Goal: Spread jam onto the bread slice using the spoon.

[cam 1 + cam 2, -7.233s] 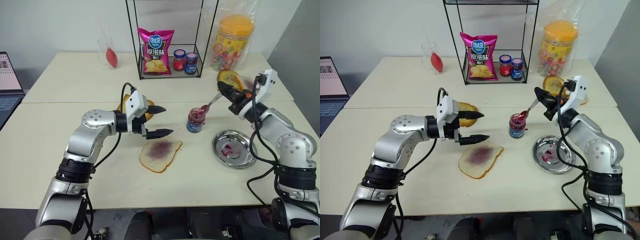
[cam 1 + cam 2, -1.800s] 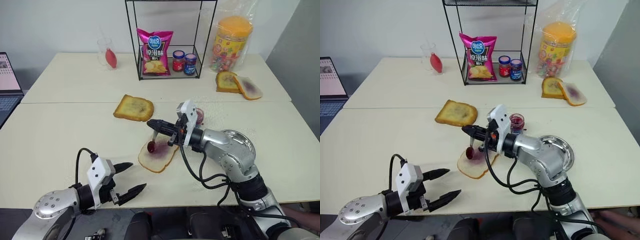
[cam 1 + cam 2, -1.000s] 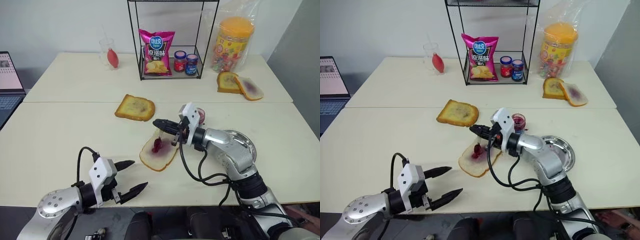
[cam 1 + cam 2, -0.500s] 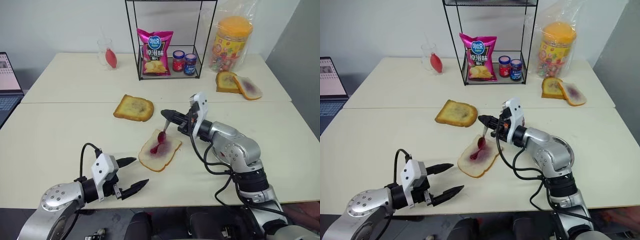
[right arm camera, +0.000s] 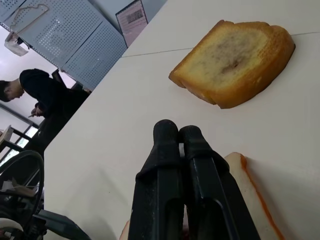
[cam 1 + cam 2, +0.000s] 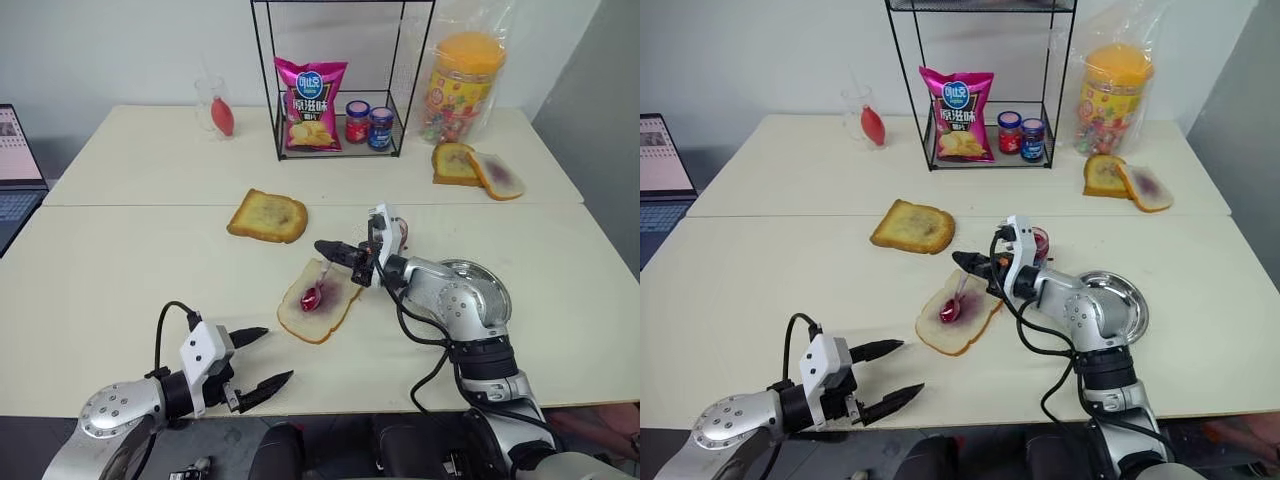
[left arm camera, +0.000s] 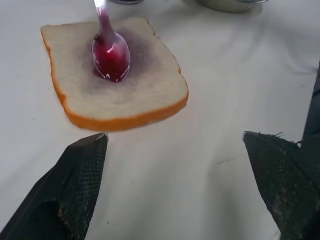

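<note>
Your right gripper (image 6: 326, 246) is pinched tight on the small shiny silver spoon (image 6: 314, 292). Its jammy bowl rests on the pale white square bread slice (image 6: 318, 305). Your left gripper (image 6: 258, 358) hangs wide open near the table's front edge.

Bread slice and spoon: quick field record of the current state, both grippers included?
bread slice: flat on the table, purple smear at centre
spoon: bowl down on the slice, red jam on it
right gripper: shut on the spoon handle
left gripper: open, holding nothing, near the table's front edge
jam jar: behind the right wrist, partly hidden
steel plate: on the table, right of the slice
</note>
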Robot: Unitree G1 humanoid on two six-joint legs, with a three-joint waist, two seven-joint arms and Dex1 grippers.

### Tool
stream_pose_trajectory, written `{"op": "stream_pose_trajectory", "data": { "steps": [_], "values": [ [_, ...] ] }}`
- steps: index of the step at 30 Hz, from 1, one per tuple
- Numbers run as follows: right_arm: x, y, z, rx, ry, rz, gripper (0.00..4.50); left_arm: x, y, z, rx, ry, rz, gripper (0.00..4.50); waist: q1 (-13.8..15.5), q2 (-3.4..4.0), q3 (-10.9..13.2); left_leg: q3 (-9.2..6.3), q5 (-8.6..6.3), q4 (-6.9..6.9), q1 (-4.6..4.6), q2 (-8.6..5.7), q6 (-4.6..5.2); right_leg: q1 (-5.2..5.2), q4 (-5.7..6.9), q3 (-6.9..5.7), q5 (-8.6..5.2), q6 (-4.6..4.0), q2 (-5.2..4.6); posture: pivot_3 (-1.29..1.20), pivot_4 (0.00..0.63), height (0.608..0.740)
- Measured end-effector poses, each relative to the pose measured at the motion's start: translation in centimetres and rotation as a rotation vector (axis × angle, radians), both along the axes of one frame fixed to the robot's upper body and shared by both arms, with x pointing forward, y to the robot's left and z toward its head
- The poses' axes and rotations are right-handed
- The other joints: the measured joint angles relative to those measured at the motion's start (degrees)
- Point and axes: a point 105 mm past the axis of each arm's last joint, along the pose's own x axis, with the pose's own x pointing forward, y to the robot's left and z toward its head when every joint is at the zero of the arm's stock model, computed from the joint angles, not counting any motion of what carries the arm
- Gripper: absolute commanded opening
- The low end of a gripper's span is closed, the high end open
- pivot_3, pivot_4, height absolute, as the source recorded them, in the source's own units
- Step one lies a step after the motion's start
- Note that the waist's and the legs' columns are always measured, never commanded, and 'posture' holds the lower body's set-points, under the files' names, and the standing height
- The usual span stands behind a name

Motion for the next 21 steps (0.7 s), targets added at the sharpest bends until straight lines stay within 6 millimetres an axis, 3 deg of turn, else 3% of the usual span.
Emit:
{"op": "stream_pose_trajectory", "data": {
  "steps": [17, 21],
  "values": [
    [2.4, -3.6, 2.3, -0.069, -0.169, -0.114, 0.03, 0.9, 0.2, 0.0, 0.002, -0.032, -0.031, 4.50, 0.1, 0.00, 0.0, 0.02, 0.00, 0.03, 0.00, -0.03, 0.00, 0.02, 0.00, 0.03, 0.04, 0.01, -0.02, 0.00, 0.150, 0.740],
    [1.5, -3.7, 3.4, 0.013, -0.116, -0.080, 0.03, 1.0, -0.1, -0.1, -0.002, -0.030, -0.043, 4.50, 0.0, 0.00, 0.0, 0.00, 0.00, -0.03, 0.00, 0.02, 0.00, -0.01, 0.00, 0.01, 0.02, -0.01, 0.02, 0.00, 0.150, 0.740]
  ]
}}
